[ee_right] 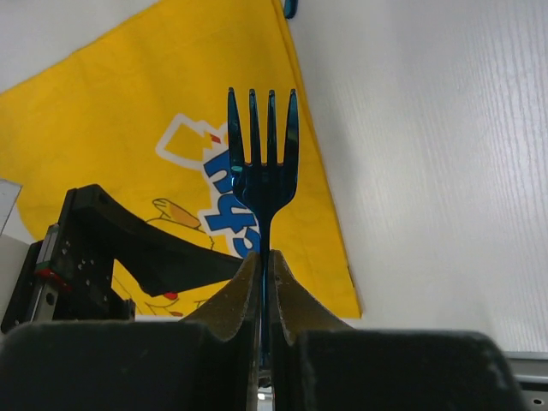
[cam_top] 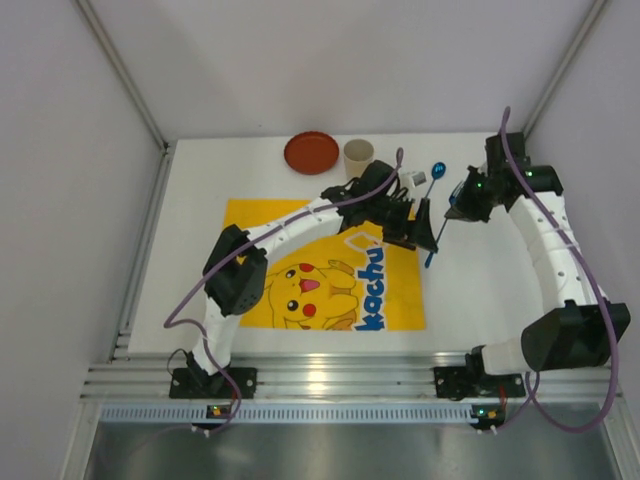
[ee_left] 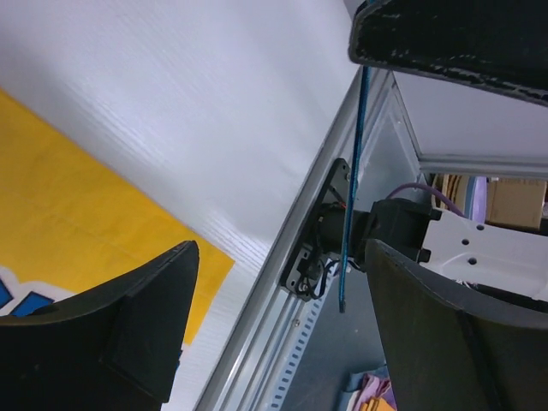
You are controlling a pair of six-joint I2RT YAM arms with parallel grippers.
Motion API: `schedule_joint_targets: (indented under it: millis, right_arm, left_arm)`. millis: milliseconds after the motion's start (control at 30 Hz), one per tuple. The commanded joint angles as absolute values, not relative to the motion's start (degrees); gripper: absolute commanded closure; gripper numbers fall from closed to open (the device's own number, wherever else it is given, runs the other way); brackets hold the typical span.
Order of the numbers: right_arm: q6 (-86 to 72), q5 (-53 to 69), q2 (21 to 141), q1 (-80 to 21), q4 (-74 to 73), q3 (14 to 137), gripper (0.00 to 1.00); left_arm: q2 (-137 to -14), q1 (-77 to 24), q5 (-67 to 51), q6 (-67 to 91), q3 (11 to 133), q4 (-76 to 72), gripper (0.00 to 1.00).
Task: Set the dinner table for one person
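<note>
the right pincer (ee_right: 265, 274) is clenched on the handle of the blue fork (ee_right: 263, 171), whose tines point away from the yellow mat (ee_right: 128, 103). the left pincer (ee_left: 281, 257) stands released, one finger on each side of the fork, not touching it. this looks like a handover; i think the left should close squarely on the handle before the right lets go. the fork hangs near the mat's right edge, above the white tabletop (ee_right: 428, 171). beyond the mat's far edge stand a red plate (cam_top: 311, 152), a cup (cam_top: 358, 155) and a blue spoon (cam_top: 438, 170). white walls (cam_top: 350, 60) enclose everything.
</note>
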State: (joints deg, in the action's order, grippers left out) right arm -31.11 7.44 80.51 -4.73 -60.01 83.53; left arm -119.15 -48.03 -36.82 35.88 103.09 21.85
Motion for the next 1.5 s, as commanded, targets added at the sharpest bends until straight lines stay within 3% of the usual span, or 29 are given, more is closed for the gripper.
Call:
schedule_joint_targets:
  millis: [0,133,200,233,267,300,333,533,567,600,633,833,967,1067,1300,1467]
  right_arm:
    - [-30.94,8.79,77.08,-4.83,-60.73,83.67,1.00]
    - [-30.67,9.23,77.08,-4.83,-61.00,84.02,1.00]
    - [-30.67,9.23,77.17,-4.83,-61.08,84.72,1.00]
    - [-30.59,9.32,77.25,-4.83,-61.26,85.25,1.00]
    - [-30.59,9.32,77.34,-4.83,-61.35,85.43,1.00]
    - [-30.50,9.40,77.43,-4.83,-61.35,85.60,1.00]
    - [-30.76,9.67,77.43,-4.83,-61.26,85.61,1.00]
    - [-31.20,12.04,78.13,-4.83,-58.98,85.69,1.00]
    - [-30.85,12.56,78.48,-4.83,-58.63,86.13,0.78]
    - [-29.98,13.53,79.44,-4.83,-58.36,87.44,0.33]
    - [-29.54,13.62,80.15,-4.83,-58.53,88.41,0.01]
    - [-28.65,13.10,82.70,-4.66,-59.59,93.95,0.00]
    - [-28.65,13.88,82.71,-4.66,-59.15,91.85,0.00]
    - [-28.83,15.20,82.09,-4.66,-58.10,88.08,0.00]
    - [-28.57,17.75,81.91,-4.75,-56.51,84.11,0.00]
    - [-28.39,18.37,82.09,-5.54,-56.51,83.23,0.00]
  left_arm:
    - [-118.39,-49.22,-39.81,38.05,105.47,14.68,0.17]
    - [-118.21,-50.18,-40.34,39.46,104.68,12.57,0.22]
    - [-118.39,-50.54,-41.30,40.07,104.15,11.79,0.42]
    - [-118.48,-50.80,-41.66,40.43,103.89,11.34,0.57]
    - [-118.48,-50.80,-42.10,41.13,103.63,10.82,0.82]
    - [-118.65,-50.89,-42.45,41.31,103.45,10.46,0.96]
    - [-118.65,-50.98,-43.06,41.40,103.36,10.28,1.00]
    - [-117.51,-51.15,-43.95,41.93,101.78,9.14,1.00]
    - [-117.34,-51.07,-42.90,40.36,101.86,11.66,1.00]
    - [-116.64,-50.89,-42.11,39.12,101.95,13.52,1.00]
    - [-116.11,-50.71,-41.32,38.07,101.78,15.10,1.00]
    - [-102.88,-44.15,-36.57,36.21,86.87,20.31,1.00]
    - [-89.00,-35.27,-34.19,36.39,68.08,19.85,1.00]
    - [-81.24,-28.14,-28.67,30.71,63.38,28.63,1.00]
    - [-79.62,-15.49,-20.57,21.19,59.77,42.45,1.00]
    - [-82.26,-6.08,-30.66,19.17,54.59,38.85,1.00]
